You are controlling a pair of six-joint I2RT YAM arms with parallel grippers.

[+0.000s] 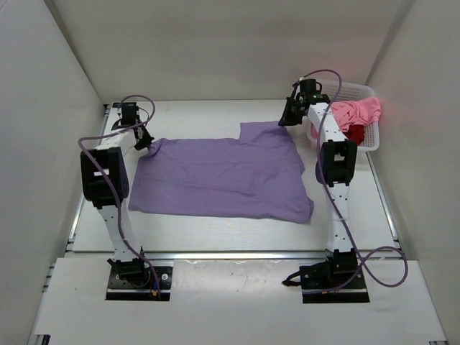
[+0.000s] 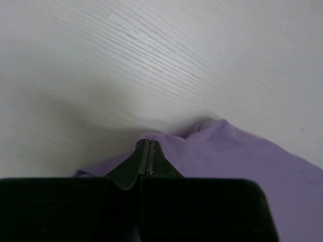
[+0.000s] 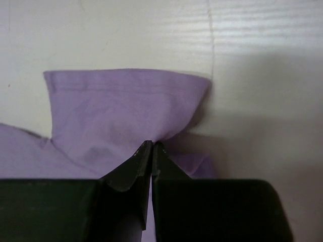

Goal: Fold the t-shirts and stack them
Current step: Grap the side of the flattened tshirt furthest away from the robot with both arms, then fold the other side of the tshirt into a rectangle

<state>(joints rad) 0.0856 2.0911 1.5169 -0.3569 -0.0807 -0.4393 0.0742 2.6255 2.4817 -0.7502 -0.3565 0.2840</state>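
Observation:
The lavender t-shirt (image 1: pixel 223 176) lies spread flat on the white table. My left gripper (image 1: pixel 146 142) is at its far left corner, and in the left wrist view my left gripper (image 2: pixel 146 143) is shut on a pinch of lavender cloth (image 2: pixel 237 156). My right gripper (image 1: pixel 287 118) is at the far right sleeve, and in the right wrist view my right gripper (image 3: pixel 152 146) is shut on the sleeve (image 3: pixel 121 111). The pink t-shirt (image 1: pixel 357 111) and the dark red t-shirt (image 1: pixel 357 134) lie bunched in the basket.
A white lattice basket (image 1: pixel 372 140) stands at the far right, just right of my right arm. White walls enclose the table at the back and on both sides. Bare tabletop (image 1: pixel 215 233) shows in front of the shirt.

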